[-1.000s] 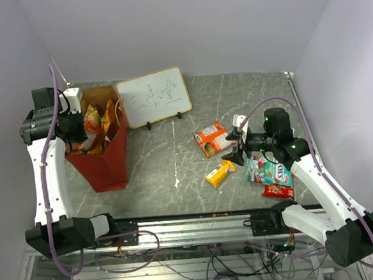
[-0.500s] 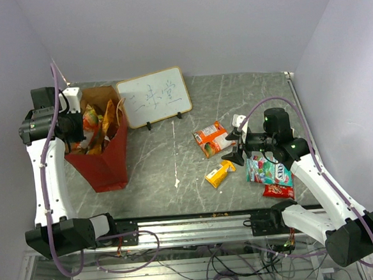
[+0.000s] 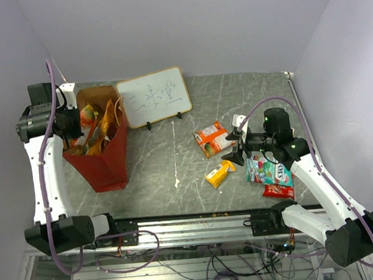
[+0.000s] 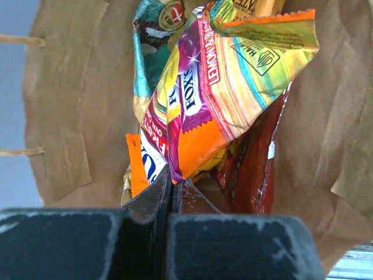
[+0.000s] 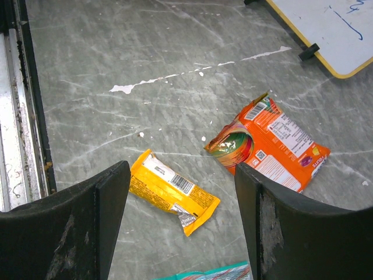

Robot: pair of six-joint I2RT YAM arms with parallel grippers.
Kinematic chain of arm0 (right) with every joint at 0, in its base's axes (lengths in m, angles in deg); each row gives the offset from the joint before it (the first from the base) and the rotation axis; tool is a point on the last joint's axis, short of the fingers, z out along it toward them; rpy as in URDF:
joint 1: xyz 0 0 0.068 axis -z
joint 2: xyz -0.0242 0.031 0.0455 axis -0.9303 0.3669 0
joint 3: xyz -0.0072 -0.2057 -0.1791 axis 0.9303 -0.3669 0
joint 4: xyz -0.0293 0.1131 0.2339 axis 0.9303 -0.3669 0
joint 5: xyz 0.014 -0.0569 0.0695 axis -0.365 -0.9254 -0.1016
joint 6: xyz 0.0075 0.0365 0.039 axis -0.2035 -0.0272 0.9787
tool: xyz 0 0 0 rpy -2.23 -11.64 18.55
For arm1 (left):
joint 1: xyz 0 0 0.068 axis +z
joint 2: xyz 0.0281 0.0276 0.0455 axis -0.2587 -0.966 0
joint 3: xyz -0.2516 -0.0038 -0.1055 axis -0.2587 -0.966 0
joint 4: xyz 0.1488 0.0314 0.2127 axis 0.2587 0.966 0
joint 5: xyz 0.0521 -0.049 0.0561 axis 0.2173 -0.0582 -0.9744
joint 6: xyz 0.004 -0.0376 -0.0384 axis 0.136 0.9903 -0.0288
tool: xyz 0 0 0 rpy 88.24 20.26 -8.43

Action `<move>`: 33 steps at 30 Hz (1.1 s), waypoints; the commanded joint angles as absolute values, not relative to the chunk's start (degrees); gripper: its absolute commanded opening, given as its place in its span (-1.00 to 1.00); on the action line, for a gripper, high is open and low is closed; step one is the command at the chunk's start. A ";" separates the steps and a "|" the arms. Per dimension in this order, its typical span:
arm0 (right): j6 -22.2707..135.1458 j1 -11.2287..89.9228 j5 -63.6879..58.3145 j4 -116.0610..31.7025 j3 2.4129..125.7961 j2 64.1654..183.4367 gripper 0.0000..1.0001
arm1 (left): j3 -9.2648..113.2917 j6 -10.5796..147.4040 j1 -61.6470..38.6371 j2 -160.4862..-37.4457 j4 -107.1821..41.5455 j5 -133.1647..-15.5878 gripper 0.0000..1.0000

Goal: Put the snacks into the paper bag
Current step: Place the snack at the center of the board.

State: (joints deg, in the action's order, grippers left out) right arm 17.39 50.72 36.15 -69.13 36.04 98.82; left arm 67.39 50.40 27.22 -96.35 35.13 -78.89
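The paper bag [image 3: 105, 166], red outside and brown inside [image 4: 70, 105], stands at the left, holding several snacks [image 3: 97, 126]; a colourful purple-orange packet [image 4: 233, 99] lies on top. My left gripper [image 3: 75, 124] hangs over the bag's left rim, and its jaws [image 4: 173, 182] are shut on the edge of the colourful packet. A yellow pack [image 3: 219, 173] [image 5: 173, 191], an orange pack [image 3: 211, 139] [image 5: 271, 143], a teal-white candy bag [image 3: 267, 170] and a small red pack [image 3: 278, 190] lie on the table. My right gripper [image 3: 234, 147] [image 5: 180, 175] hovers open above the yellow pack.
A white framed board with writing [image 3: 154, 97] [image 5: 326, 29] stands behind the bag and the orange pack. A metal rail [image 5: 17, 105] runs along the table's near edge. White spots [image 3: 176, 179] mark the grey table's middle.
My left gripper's jaws have closed fully, and that arm has drawn back a little to the left of the bag. The right arm has not moved.
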 commanded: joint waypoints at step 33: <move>17.10 48.70 33.36 -67.58 35.93 99.30 0.46 | 61.45 56.49 39.54 -92.80 39.96 -55.02 -0.86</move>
State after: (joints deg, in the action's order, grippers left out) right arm 17.24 48.88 33.90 -68.85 36.04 99.23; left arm 65.27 53.26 36.82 -95.46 38.93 -62.58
